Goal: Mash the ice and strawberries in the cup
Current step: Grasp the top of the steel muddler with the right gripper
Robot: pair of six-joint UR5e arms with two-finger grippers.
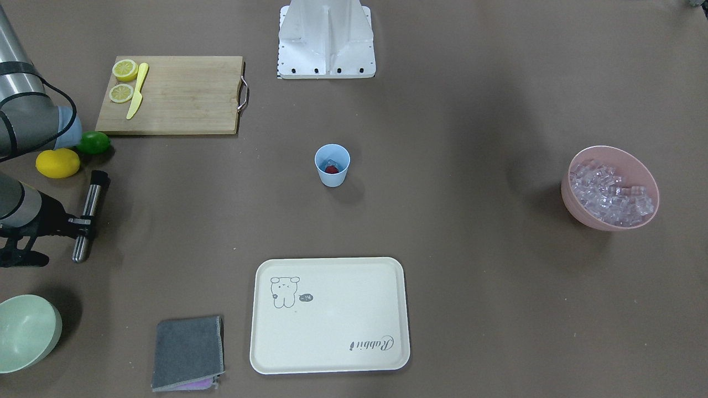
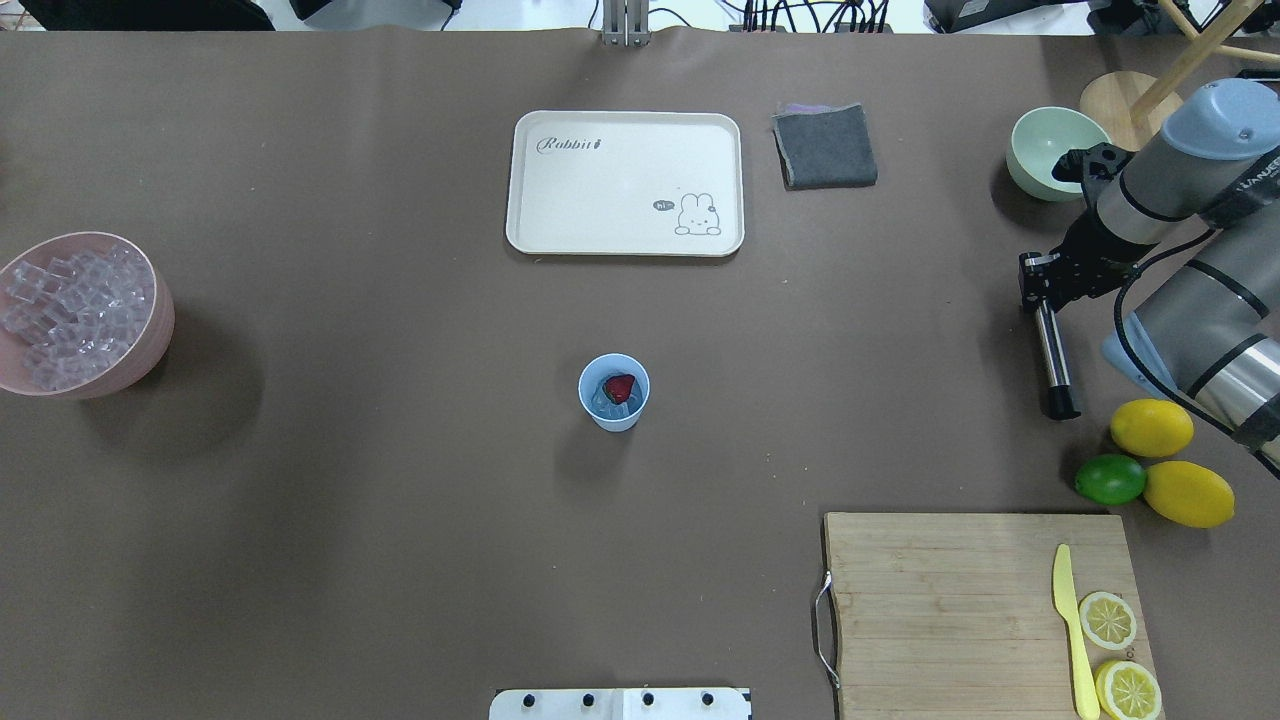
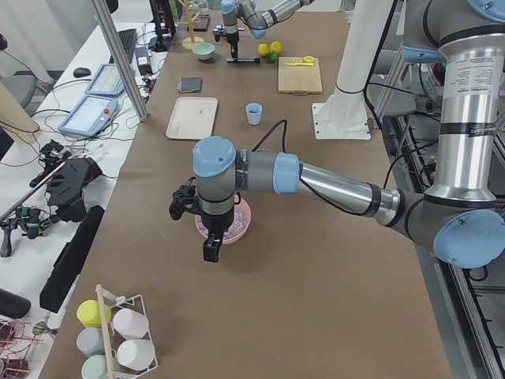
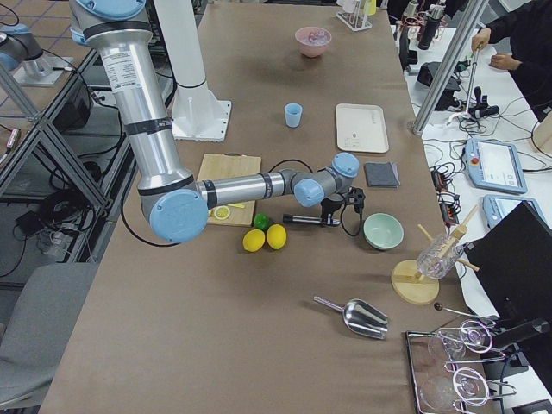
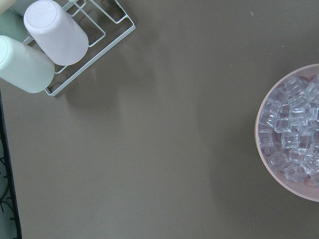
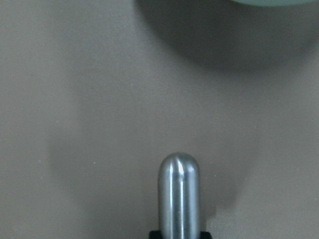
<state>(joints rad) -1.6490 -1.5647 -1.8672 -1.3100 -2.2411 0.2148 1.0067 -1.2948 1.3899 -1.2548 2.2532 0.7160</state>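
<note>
Overhead exterior view gives us the light blue cup [image 2: 614, 392] upright in the middle of the desk [image 2: 380, 520], with one strawberry [image 2: 619, 387] lying on some ice [image 2: 600, 403] inside it. Well apart from the cup, toward the robot's right, the right pincer [image 2: 1040, 296] is closed around a steel muddler [image 2: 1054, 362]. It holds the muddler level, black end toward the robot; whether the muddler touches the desk we cannot tell. The left pincer [image 3: 210, 248] we see only from the side, far from the cup on the opposite side, over the desk beside the pink bowl [image 2: 160, 335] full of more ice. Whether it is open we cannot tell.

We judge that the filling is done and the mashing not yet begun. The next move asks, we think, to carry the muddler over the cup, turn it upright and press down centrally and gently, because nothing steadies this light cup.
</note>
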